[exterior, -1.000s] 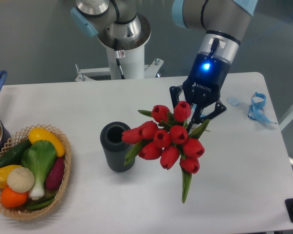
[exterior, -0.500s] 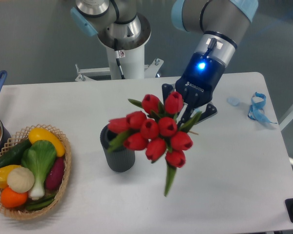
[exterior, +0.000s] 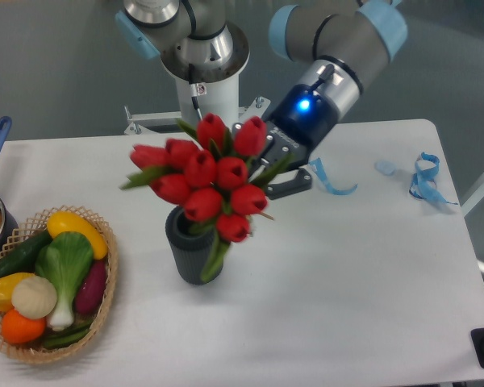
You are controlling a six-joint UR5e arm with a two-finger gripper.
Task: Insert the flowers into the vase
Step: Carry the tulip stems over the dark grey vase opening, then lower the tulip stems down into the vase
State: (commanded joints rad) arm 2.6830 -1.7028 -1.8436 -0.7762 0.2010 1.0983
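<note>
The claw point(exterior: 268, 167) grips the flowers point(exterior: 206, 179) above the vase point(exterior: 190, 256).

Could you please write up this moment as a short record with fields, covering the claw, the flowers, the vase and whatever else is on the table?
claw: shut on the flowers, reaching in from the right, tilted
flowers: red tulips, held above the vase, blooms covering its mouth
stems: one green tip hangs down over the vase's front; whether any are inside cannot be told
vase: dark grey, ribbed, upright on the table
basket: vegetables, at the left edge
blue ribbons: at the right
</note>
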